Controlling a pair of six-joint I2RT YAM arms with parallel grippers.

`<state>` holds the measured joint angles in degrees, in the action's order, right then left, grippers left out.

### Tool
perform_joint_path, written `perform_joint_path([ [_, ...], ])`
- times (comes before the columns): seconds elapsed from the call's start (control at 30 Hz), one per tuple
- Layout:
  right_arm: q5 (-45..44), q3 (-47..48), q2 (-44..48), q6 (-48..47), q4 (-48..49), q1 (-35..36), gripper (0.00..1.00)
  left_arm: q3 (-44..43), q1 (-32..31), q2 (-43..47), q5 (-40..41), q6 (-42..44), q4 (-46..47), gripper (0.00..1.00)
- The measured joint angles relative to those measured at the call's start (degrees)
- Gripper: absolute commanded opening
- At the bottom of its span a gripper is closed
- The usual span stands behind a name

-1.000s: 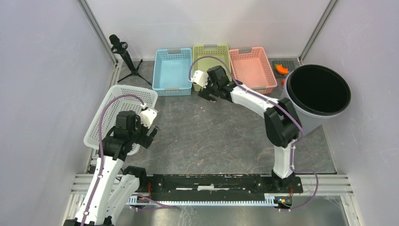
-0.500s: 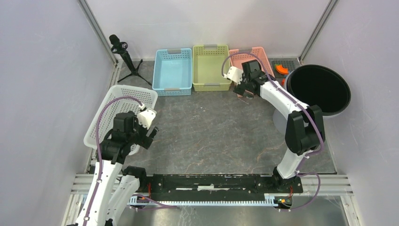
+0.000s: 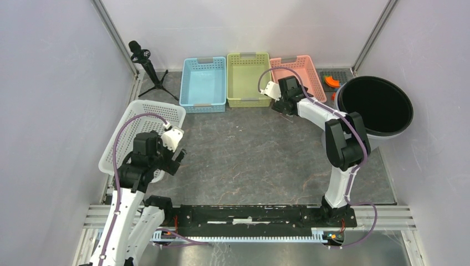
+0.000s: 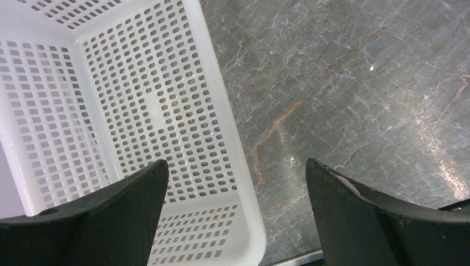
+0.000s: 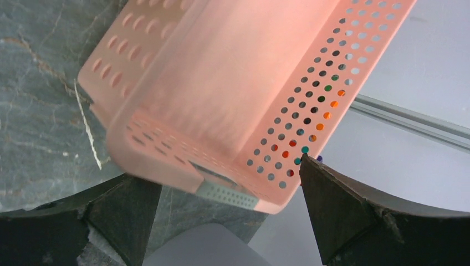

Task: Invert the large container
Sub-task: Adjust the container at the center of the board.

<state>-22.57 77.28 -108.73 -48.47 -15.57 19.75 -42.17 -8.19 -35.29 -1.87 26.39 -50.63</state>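
Note:
The large container is a round grey tub with a black inside (image 3: 374, 104); it stands mouth up at the table's far right. My right gripper (image 3: 284, 108) is open and empty at the front left corner of the pink basket (image 3: 297, 78), well left of the tub. In the right wrist view the gripper (image 5: 221, 169) has its jaws spread around the pink basket's corner (image 5: 233, 88), without touching it. My left gripper (image 3: 176, 158) is open and empty at the near left, far from the tub. In the left wrist view the gripper (image 4: 237, 162) hangs over the rim of a white basket (image 4: 233, 138).
A white perforated basket (image 3: 141, 130) lies at the left edge. Blue (image 3: 203, 83) and green (image 3: 247, 77) baskets stand in the back row beside the pink one. A black tripod (image 3: 147, 64) stands at the back left. An orange item (image 3: 331, 81) lies behind the tub.
My right arm swung right from the green basket to the pink basket's front corner. The tub shows much less of its grey side now than before. My left arm barely moved.

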Motion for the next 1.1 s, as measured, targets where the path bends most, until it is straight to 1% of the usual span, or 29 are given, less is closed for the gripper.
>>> perform_joint_path([
  [0.17, 0.5, 1.6, -2.2, 2.2, 1.4, 0.0, 0.98, 0.0, 0.1, -0.3, 0.0, 0.0, 0.0, 1.00],
  [0.47, 0.5, 9.3, -5.4, 4.2, 2.9, 0.1, 0.98, 0.0, 0.2, -0.4, 0.0, 0.0, 0.0, 1.00],
  [0.63, 2.3, 9.1, -5.3, 4.4, 1.7, 0.1, 0.98, 0.0, 0.2, -0.9, 0.1, 0.0, 0.0, 1.00],
  [0.73, 4.2, 5.6, -3.0, 3.9, 0.7, 0.2, 0.98, 0.0, 0.2, -2.4, 0.7, 0.0, 0.0, 1.00],
  [0.93, 9.5, -1.7, 6.4, 2.8, -3.7, 1.3, 0.98, -0.2, 0.2, -6.9, 3.9, 0.0, 0.0, 1.00],
  [1.0, 11.2, -2.8, 9.2, 2.7, -4.5, 2.7, 0.98, -0.2, 0.2, -7.7, 4.0, 0.1, 0.0, 1.00],
  [1.1, 13.3, -3.6, 12.7, 2.7, -4.6, 6.8, 0.98, -0.5, 0.2, -8.1, 3.9, 0.0, 0.0, 1.00],
])
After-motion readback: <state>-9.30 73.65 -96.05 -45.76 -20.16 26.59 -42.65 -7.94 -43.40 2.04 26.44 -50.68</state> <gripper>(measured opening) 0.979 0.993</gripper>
